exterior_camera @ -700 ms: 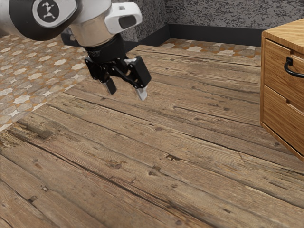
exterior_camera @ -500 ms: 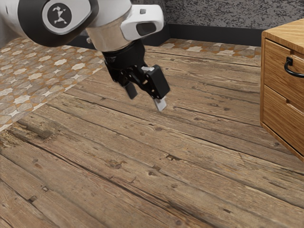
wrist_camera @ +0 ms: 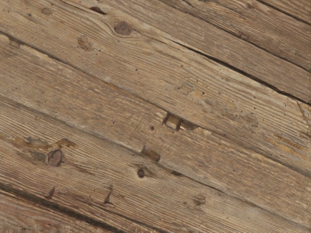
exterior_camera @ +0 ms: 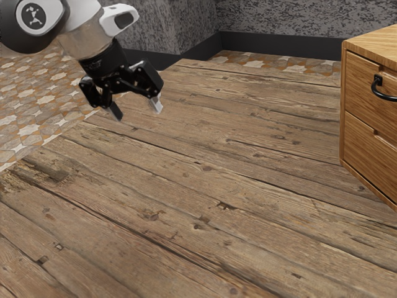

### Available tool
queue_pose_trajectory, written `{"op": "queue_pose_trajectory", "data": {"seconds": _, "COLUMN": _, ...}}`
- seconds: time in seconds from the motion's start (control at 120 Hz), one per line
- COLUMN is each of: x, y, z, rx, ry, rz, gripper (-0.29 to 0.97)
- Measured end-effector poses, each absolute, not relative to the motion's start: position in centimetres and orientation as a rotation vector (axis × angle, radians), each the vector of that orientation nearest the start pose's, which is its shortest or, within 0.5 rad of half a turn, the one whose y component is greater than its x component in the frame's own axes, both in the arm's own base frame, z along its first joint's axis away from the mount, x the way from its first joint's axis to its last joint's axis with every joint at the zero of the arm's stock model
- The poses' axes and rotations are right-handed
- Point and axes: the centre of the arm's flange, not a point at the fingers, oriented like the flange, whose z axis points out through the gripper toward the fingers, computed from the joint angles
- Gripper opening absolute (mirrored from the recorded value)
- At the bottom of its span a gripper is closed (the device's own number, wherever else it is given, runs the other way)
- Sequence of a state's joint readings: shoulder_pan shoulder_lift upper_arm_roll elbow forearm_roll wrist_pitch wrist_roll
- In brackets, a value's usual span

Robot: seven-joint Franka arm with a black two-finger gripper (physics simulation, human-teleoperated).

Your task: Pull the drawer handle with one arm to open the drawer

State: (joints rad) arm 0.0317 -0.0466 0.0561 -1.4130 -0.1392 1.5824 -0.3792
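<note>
A light wooden cabinet [exterior_camera: 372, 118] stands at the exterior view's right edge, with two drawer fronts. The upper drawer [exterior_camera: 366, 84] carries a black curved handle [exterior_camera: 381, 89] and looks shut. My gripper [exterior_camera: 136, 108] hangs open above the wooden planks at the exterior view's upper left, far from the cabinet, with nothing between its fingers. The wrist view looks down on bare weathered planks [wrist_camera: 155, 116] under my hand.
The table is rough wooden planking [exterior_camera: 205, 205] with a patterned tile floor [exterior_camera: 37, 105] beyond its edge at the exterior view's left. A dark grey wall [exterior_camera: 279, 18] runs along the back.
My arm swung toward the exterior view's right and then back to the left, ending farther from the cabinet than before. The fingers stayed open. The drawer has not moved.
</note>
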Motion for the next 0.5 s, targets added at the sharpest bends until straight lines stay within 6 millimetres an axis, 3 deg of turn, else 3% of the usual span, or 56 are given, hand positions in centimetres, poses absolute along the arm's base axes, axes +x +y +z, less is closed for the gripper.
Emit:
{"op": "queue_pose_trajectory", "data": {"seconds": 0.1, "x": 53.8, "y": -1.2, "z": 72.5, "rx": -3.301, "ry": -0.866, "rz": -0.252, "gripper": 0.68}}
{"op": "queue_pose_trajectory", "data": {"seconds": 0.183, "x": 54.1, "y": -3.5, "z": 71.1, "rx": -3.324, "ry": -0.996, "rz": -0.219, "gripper": 0.68}}
{"op": "queue_pose_trajectory", "data": {"seconds": 0.267, "x": 54.9, "y": -3.5, "z": 70.4, "rx": -3.306, "ry": -1.176, "rz": -0.292, "gripper": 0.68}}
{"op": "queue_pose_trajectory", "data": {"seconds": 0.375, "x": 57.8, "y": -3.0, "z": 66.8, "rx": -3.244, "ry": -1.413, "rz": -0.440, "gripper": 0.68}}
{"op": "queue_pose_trajectory", "data": {"seconds": 0.5, "x": 60.3, "y": -4.0, "z": 66.8, "rx": -3.215, "ry": -1.568, "rz": -0.683, "gripper": 0.68}}
